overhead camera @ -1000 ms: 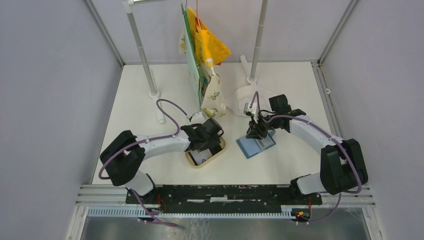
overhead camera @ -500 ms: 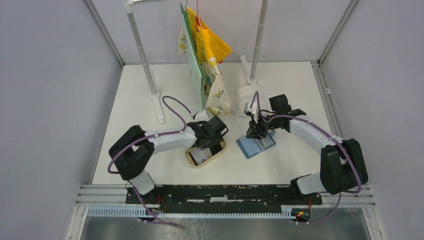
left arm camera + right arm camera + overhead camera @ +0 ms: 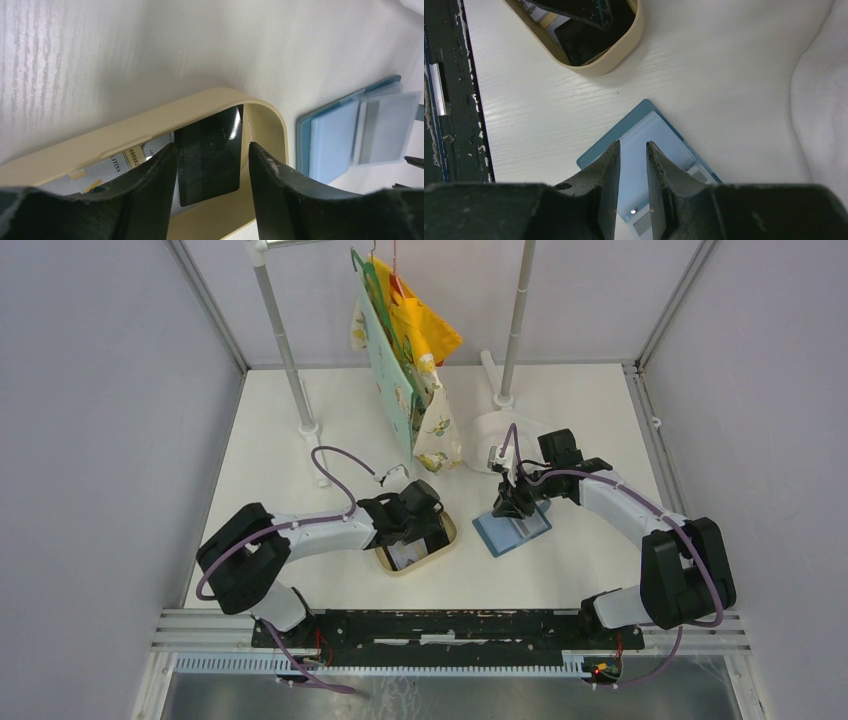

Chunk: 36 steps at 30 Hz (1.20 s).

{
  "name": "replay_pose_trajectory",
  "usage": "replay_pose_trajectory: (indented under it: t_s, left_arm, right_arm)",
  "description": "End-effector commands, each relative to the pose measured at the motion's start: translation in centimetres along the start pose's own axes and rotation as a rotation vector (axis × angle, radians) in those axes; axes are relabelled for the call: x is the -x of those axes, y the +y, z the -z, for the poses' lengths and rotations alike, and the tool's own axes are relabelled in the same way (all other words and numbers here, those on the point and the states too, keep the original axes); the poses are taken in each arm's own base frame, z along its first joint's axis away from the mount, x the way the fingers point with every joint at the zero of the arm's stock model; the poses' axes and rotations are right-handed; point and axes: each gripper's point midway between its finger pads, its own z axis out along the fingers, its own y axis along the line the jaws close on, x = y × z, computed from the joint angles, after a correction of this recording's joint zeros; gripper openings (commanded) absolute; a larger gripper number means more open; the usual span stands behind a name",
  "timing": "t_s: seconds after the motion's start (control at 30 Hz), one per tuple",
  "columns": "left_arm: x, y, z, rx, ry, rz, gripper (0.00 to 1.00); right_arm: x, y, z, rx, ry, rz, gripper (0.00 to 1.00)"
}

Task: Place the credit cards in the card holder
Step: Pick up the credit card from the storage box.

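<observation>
Wide white table (image 3: 560,580), and the action splits in two. The tan tray (image 3: 150,120) sits at nine o'clock of the blue card holder (image 3: 644,130), near it but apart. The holder lies open and flat, clear sleeves up, with no black card in it that I can see. The right gripper (image 3: 633,147) hovers above it, jaws a narrow slot apart; they pinch no sleeve. Over in the tray, one credit card (image 3: 210,155) leans on a slant at the two o'clock end. The left gripper (image 3: 212,147) straddles it, jaws parted, one at each long edge, not clearly clamped.

The danger, I reckon: it's a thin, glossy card gripped by its edges, so it may bow and squirt out. Or a finger catches the rim and drags the tray. A pale printed card (image 3: 125,157) underneath could ride up too.
</observation>
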Motion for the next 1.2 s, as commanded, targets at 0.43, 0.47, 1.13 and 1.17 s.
replay_pose_trajectory:
  t_s: [0.43,0.47,1.13,1.17]
  left_arm:
    - [0.9,-3.2,1.8,-0.155,-0.005,0.056,0.42]
    - [1.1,-2.7,1.8,-0.127,-0.014,0.049,0.43]
    - [-0.4,0.5,0.1,0.026,0.022,0.008,0.6]
    - [-0.5,0.6,0.0,0.027,0.025,0.006,0.6]
  right_arm:
    - [1.1,0.1,0.2,0.012,-0.032,0.038,0.32]
    - [1.1,0.1,0.2,0.012,-0.032,0.038,0.31]
    - [0.0,0.1,-0.9,0.012,-0.032,-0.038,0.31]
    - [-0.1,0.2,-1.3,0.01,-0.029,-0.043,0.31]
